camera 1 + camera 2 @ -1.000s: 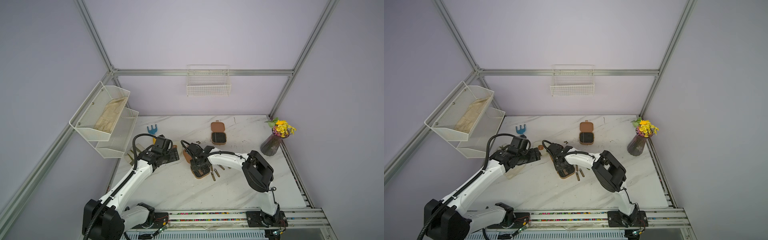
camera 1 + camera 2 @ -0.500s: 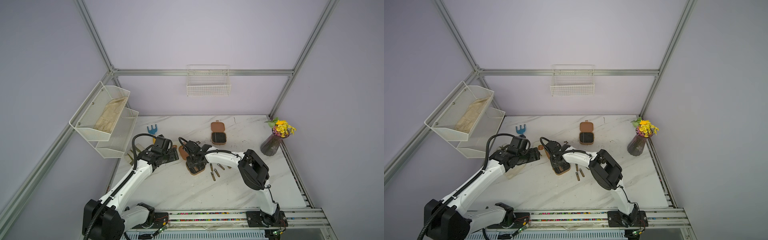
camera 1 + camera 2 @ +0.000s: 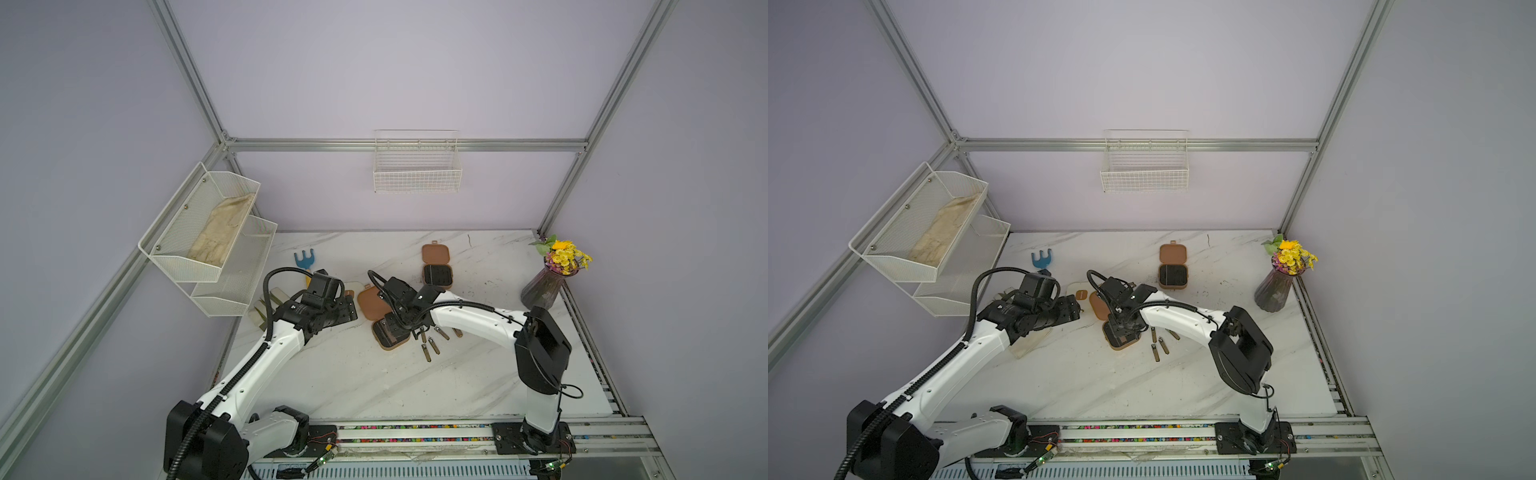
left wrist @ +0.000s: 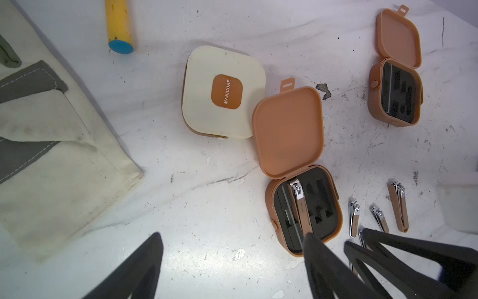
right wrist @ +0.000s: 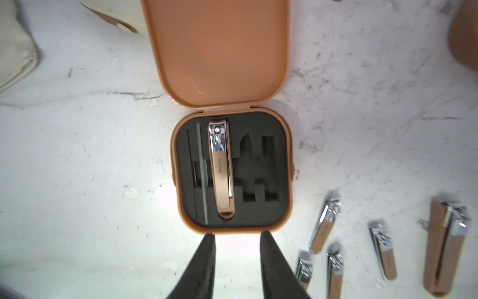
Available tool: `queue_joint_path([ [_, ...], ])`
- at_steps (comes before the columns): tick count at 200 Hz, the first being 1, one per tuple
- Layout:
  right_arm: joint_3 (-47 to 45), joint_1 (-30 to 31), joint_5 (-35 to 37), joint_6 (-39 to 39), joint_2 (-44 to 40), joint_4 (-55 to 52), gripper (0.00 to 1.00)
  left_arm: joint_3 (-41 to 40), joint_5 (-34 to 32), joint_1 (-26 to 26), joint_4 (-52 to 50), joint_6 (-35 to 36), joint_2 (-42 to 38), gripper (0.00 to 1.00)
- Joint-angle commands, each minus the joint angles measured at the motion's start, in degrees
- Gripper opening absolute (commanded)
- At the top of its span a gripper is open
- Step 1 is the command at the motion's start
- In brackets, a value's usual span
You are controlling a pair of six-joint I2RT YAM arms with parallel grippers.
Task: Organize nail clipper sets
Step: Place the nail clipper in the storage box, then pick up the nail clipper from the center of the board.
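Right wrist view has the marble table filling the frame, the open brown case at centre with one large clipper seated in its foam, and five loose clippers lower right. Fingers apart and empty, the right gripper should pinch a small clipper across its width and match its slot; the left gripper gapes empty too.

far brown case cut off, loose clippers seemingly blurred

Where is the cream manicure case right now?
The cream case lies closed on the table, left of centre; the left wrist view shows it right beside the open lid of the nearest brown case, near the rake's yellow handle.
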Motion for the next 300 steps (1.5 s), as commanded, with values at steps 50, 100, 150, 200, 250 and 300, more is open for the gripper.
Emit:
queue_joint_path([
  [50,-13.88,-3.27,1.37,-3.77,-4.74,-4.92,0.48,0.30,1.76,0.37,0.11,1.21,-3.17,0.84],
  [100,-17.37,-5.73,1.65,-4.18,-5.71,-3.14,0.50,-0.23,2.40,0.37,0.11,0.77,-3.77,0.84],
  [150,-19.77,-8.76,-1.25,-5.43,-4.89,0.06,0.42,-0.18,2.22,0.37,0.18,0.70,-3.58,0.84],
  [200,-19.57,-9.15,-2.82,-5.74,-2.98,1.55,0.38,-0.22,1.98,0.38,0.18,0.68,-3.23,0.84],
  [250,-19.81,-9.15,-3.55,-5.47,-1.82,2.43,0.34,0.01,1.82,0.37,0.10,0.78,-2.69,0.84],
  [300,-19.86,-9.24,-3.42,-5.40,0.17,3.15,0.26,-0.13,1.86,0.37,0.19,0.85,-2.58,0.84],
])
